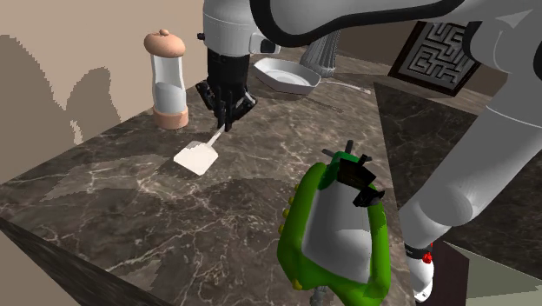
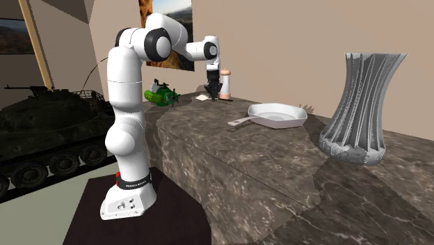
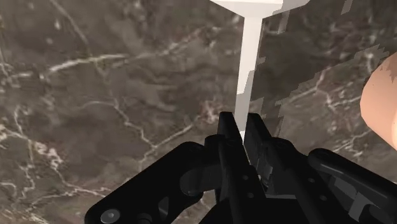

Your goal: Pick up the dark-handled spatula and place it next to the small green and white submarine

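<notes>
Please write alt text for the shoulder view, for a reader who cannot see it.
The black tool grips a white-bladed spatula by its handle end, over a dark marbled counter. A green and white submarine lies nearer the camera; a tall shaker and a white pan stand behind.

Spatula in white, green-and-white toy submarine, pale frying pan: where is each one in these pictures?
The white spatula (image 1: 195,158): shoulder view, on its flat blade.
The green-and-white toy submarine (image 1: 297,228): shoulder view, on its green hull.
The pale frying pan (image 2: 278,116): second exterior view, inside its bowl.
</notes>
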`<control>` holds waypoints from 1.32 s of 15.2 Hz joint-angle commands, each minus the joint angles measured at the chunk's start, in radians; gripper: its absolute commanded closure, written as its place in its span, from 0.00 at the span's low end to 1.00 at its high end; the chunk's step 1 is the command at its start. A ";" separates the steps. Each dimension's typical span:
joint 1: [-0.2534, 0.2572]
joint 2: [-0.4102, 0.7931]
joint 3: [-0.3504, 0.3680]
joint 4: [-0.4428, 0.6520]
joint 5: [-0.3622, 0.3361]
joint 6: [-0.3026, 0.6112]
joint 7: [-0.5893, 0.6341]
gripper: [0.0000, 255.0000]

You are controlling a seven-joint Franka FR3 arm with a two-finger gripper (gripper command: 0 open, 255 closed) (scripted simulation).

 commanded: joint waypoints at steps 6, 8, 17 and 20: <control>0.000 0.000 0.000 0.000 0.000 0.000 0.000 0.00; 0.000 0.000 0.000 0.000 0.000 0.000 0.000 0.00; 0.010 0.003 0.006 0.130 0.001 -0.128 -0.002 0.00; 0.010 0.003 0.006 0.130 0.001 -0.128 -0.002 0.00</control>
